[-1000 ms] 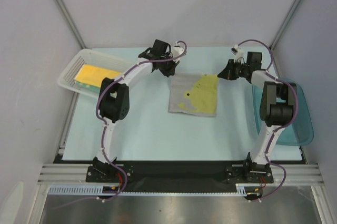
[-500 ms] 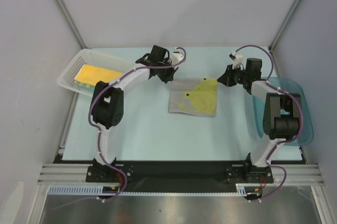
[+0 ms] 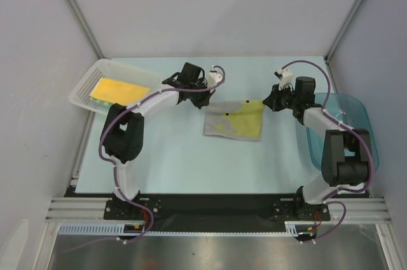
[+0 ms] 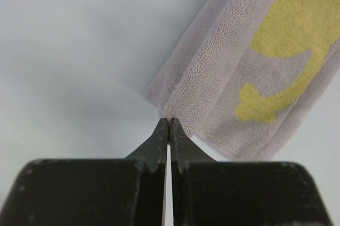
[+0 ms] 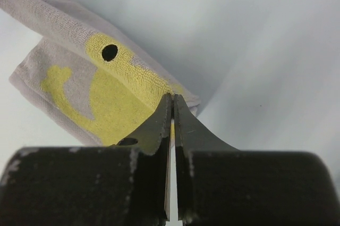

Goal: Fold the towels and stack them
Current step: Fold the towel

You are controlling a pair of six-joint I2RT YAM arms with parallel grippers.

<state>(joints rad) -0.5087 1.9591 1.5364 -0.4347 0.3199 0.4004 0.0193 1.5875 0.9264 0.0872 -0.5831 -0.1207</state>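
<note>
Mid towel (image 3: 233, 119): pale grey w/ big yellow chick shape & black dot eyes. Far left: white mesh basket (image 3: 81, 86), yellow towel (image 3: 114, 91) in it, bit of green edge. Right: see-thru blue tub (image 3: 365, 121). Pale blue table (image 3: 172, 155). Arms (image 3: 157, 96) white & black, purple wires.

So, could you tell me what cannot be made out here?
- Top view: layers of the yellow folded cloth in the white mesh basket; too small.
- Top view: blue translucent tub, inside partly hidden by the right arm.
- Left wrist view: pale chick-print cloth towel, cut off by the frame's edge.
</note>
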